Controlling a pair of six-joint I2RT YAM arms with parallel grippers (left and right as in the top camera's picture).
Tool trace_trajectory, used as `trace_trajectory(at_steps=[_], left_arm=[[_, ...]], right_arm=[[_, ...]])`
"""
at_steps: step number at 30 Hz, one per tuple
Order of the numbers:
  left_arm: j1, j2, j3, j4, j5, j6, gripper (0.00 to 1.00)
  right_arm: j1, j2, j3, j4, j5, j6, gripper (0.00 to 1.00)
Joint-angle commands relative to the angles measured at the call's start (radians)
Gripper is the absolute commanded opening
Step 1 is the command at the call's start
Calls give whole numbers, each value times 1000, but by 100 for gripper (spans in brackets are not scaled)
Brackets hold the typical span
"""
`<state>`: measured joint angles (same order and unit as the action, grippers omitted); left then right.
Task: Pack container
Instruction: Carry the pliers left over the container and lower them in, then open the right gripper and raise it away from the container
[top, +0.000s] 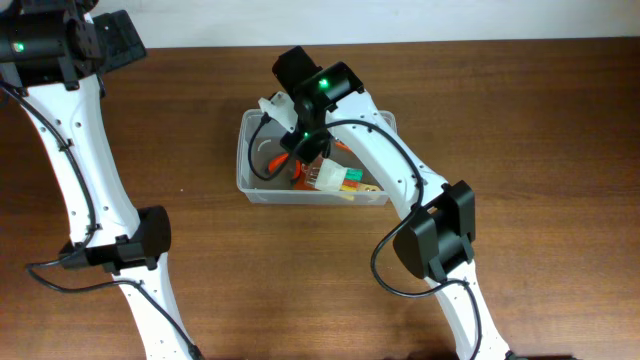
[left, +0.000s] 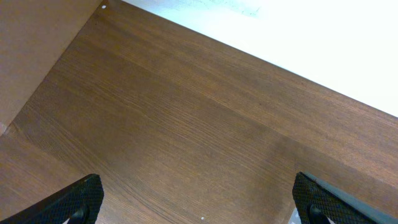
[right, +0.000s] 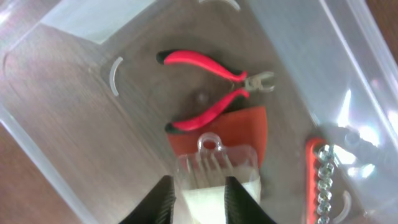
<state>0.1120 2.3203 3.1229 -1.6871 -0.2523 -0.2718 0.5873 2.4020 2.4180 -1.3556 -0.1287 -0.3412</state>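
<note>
The clear plastic container (top: 244, 186) stands at the table's middle. Inside lie red-handled pliers (right: 211, 87), an orange flat piece (right: 249, 127) and a red strip of metal bits (right: 320, 183). My right gripper (top: 305, 152) reaches down into the container (right: 348, 56). In the right wrist view its fingers (right: 200, 200) are slightly open above a clear blister pack with a white card (right: 214, 168), which also shows in the overhead view (top: 335, 180). My left gripper (left: 196, 199) is wide open and empty over bare wood at the table's far left corner (top: 118, 40).
The brown wooden table (top: 520, 120) surrounds the container. Its far edge against a white surface (left: 323, 37) runs close to the left gripper. The right arm's elbow (top: 438, 232) hangs over the table in front of the container.
</note>
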Motion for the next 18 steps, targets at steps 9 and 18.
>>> trace_trajectory(at_steps=[9, 18], left_arm=[[6, -28, 1, 0, -17, 12, 99], [6, -28, 1, 0, -17, 12, 99]], right_arm=[[-182, -291, 23, -164, 164, 173, 92], [-422, -375, 19, -344, 151, 268, 99]])
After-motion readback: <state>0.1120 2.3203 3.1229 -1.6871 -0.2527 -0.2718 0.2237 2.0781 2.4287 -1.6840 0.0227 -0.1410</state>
